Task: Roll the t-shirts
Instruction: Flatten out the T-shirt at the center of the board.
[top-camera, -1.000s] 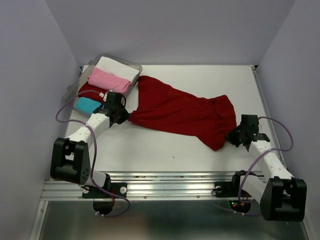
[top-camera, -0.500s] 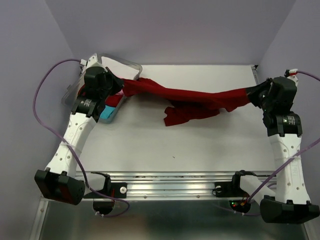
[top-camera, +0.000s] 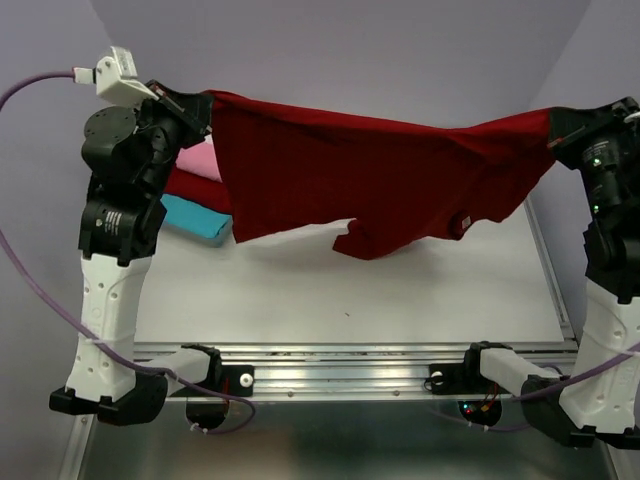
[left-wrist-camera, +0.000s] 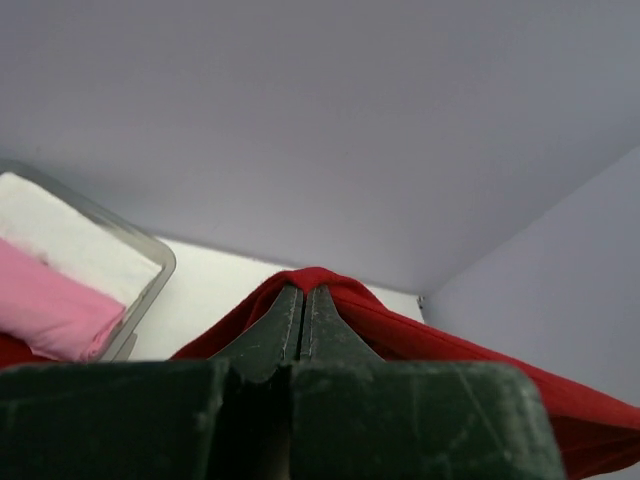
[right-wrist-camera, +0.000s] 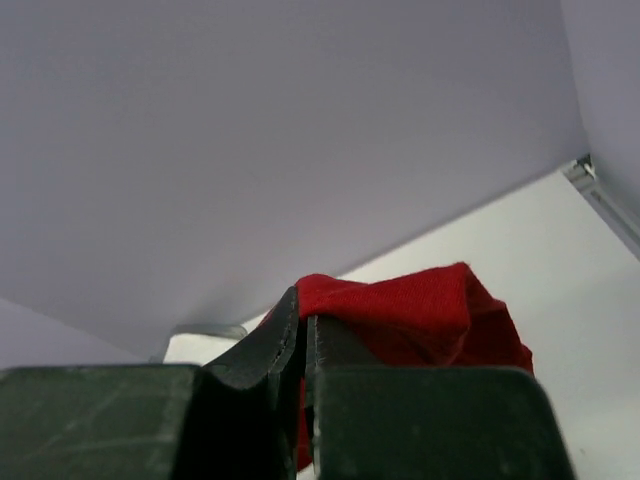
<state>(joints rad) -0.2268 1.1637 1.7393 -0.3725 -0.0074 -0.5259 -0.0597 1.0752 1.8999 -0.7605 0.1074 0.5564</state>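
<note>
- Dark red cloth: the large dark red t-shirt (top-camera: 380, 175) hangs in the air over the table (top-camera: 400, 295), spread as a sagging sheet between the two raised arms. Its lower edge droops toward the white top. Whether it touches cannot be told.
- Left gripper (top-camera: 197, 103): raised high near the left wall, clenched on the shirt's upper left end. The left wrist view shows the fingers pressed together, with red cloth pinched at the tips and falling away on both sides.
- Right gripper (top-camera: 556, 128): raised near the right wall, clamped on the opposite end of the same shirt. The right wrist view shows bunched red cloth at the closed fingertips.
- Surface: flat, matt white, bare across the near half apart from one small dark speck near the front centre.
- Near edge: an aluminium rail (top-camera: 350, 358) runs the full width and carries both arm bases.
- Room: plain pale lavender walls (top-camera: 400, 50) close in the table at the back, left and right.
- Far left corner: a clear plastic bin (left-wrist-camera: 150, 262) holds a white t-shirt (left-wrist-camera: 45, 225) with a pink t-shirt (left-wrist-camera: 50, 310) beside it.
- Same corner, top view: a second dark red t-shirt (top-camera: 195, 187) and a cyan t-shirt (top-camera: 195, 215) lie below the pink one, partly hidden by the left arm.
- Cabling: a purple cable (top-camera: 30, 290) loops wide from the left arm.
</note>
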